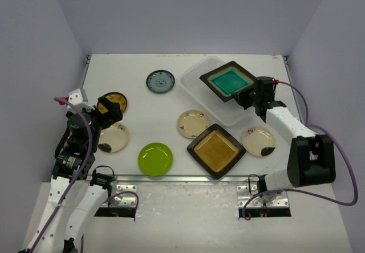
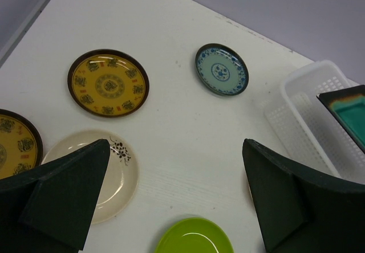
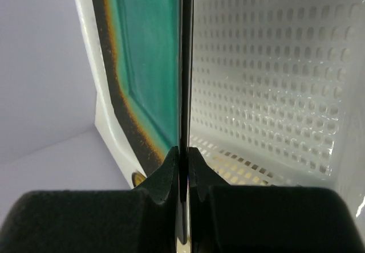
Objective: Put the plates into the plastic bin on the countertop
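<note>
Plates: nine, on or over a white surface, with one bin.

Bin: translucent white with perforated walls, set askew towards the far right corner.

Teal plate: square, dark-rimmed, tilted over the bin. The right jaws were clamped on its right edge, and the rim showed edge-on between the pads in the wrist view. Whether it touched the bin could not be told.

Blue plate: round, near the far edge, just left of the bin.

Yellow plate: round, dark-rimmed, towards the left edge. A second yellow plate lay near it, cut off by the frame.

Left cream plate: beside the yellow plate, on its near-edge side.

Middle cream plate: central, between the bin and the brown plate.

Brown plate: square, by the near edge, right of centre.

Right cream plate: just right of the brown plate.

Green plate: round, at the near edge, left of centre.

Left jaws: spread wide, empty, above the plates by the left edge.
</note>
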Available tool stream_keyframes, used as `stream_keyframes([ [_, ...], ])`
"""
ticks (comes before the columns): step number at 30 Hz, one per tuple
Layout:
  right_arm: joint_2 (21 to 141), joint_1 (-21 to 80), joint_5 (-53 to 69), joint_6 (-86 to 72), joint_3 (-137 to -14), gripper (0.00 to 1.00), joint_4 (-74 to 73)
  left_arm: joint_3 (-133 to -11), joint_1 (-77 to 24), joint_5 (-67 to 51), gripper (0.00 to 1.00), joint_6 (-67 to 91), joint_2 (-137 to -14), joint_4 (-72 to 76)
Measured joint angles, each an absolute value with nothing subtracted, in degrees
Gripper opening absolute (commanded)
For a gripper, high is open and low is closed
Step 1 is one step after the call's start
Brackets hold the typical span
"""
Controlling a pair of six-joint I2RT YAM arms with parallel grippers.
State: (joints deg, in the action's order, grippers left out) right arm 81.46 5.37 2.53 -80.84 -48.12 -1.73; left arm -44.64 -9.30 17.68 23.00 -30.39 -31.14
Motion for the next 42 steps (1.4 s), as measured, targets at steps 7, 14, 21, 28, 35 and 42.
stream_keyframes([
  [7,82.99,6.26,5.34,-79.05,-48.55,0.00,-1.48,-44.64,-9.30,17.26,1.00,22.98,-30.65,-31.14],
  [14,86.25,6.39,6.00,-77.85,-49.25,0.00,0.44,-44.60,-9.30,16.97,1.00,22.98,-30.70,-31.11],
  [21,86.11,7.70,5.09,-77.60,-49.25,0.00,1.30,-44.58,-9.30,16.50,1.00,22.98,-30.72,-31.11],
  [28,86.11,9.87,3.74,-77.82,-49.12,0.00,1.39,-44.58,-9.30,16.31,1.00,22.96,-30.76,-31.11],
  [35,86.29,10.74,3.43,-78.51,-47.91,0.00,-1.27,-44.58,-9.30,16.16,1.00,22.96,-30.76,-31.11],
  [42,89.40,10.68,3.43,-78.86,-47.79,0.29,-3.15,-44.58,-9.32,16.01,1.00,22.96,-30.76,-31.11],
])
